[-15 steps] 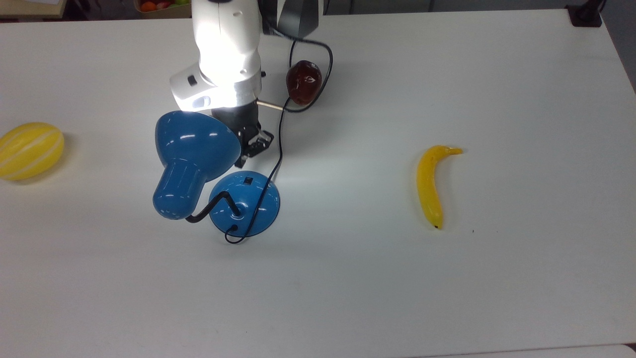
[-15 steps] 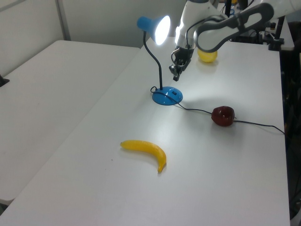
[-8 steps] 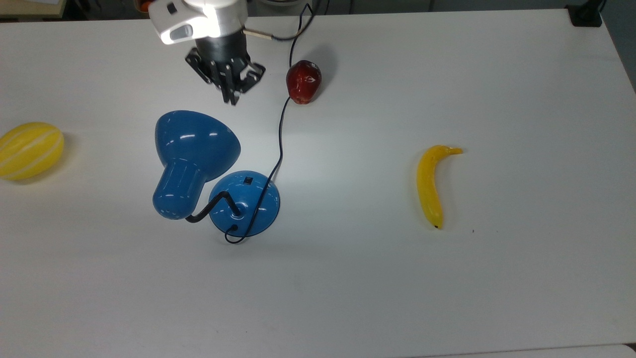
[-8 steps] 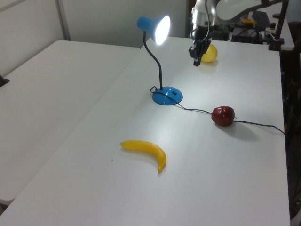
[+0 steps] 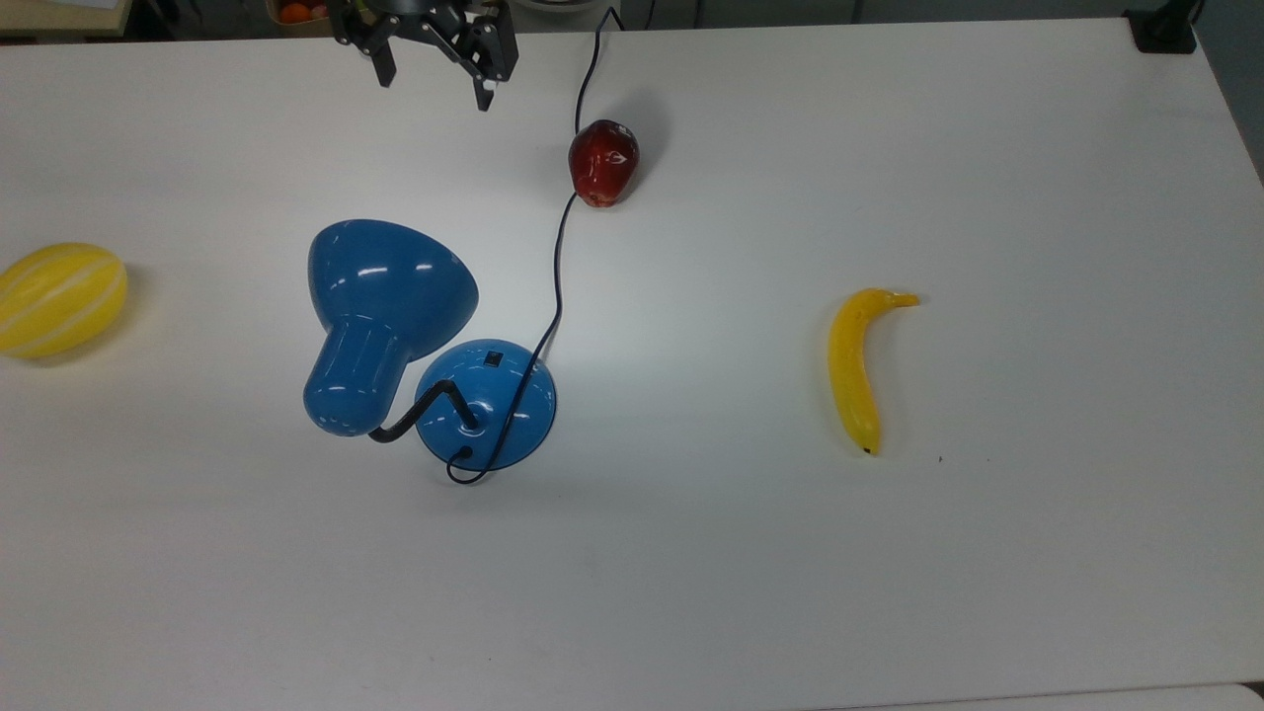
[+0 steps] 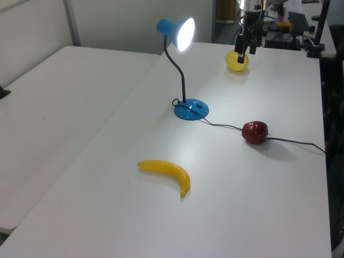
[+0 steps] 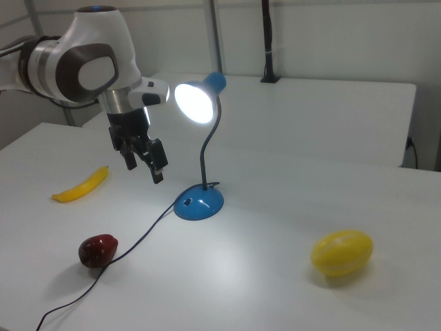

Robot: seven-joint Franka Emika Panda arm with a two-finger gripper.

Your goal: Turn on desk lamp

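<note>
desk lamp ctr-left top view, lit | gripper upper left, fingers spread, empty | glossy base prob. light/slidey; press switch straight down, don't grab neck

1. You see the desk lamp standing on the table, toward the top view's left of the middle.
2. Its shade hangs over the table at the top view's upper left of its base.
3. The cord runs from the base up the top view to the apple, and goes on past it.
4. The banana lies well apart, at the top view's right.
5. The melon lies at the top view's far left edge.
6. The gripper hangs above the table at the top view's upper edge, its fingers spread, well apart from the lamp.
</note>
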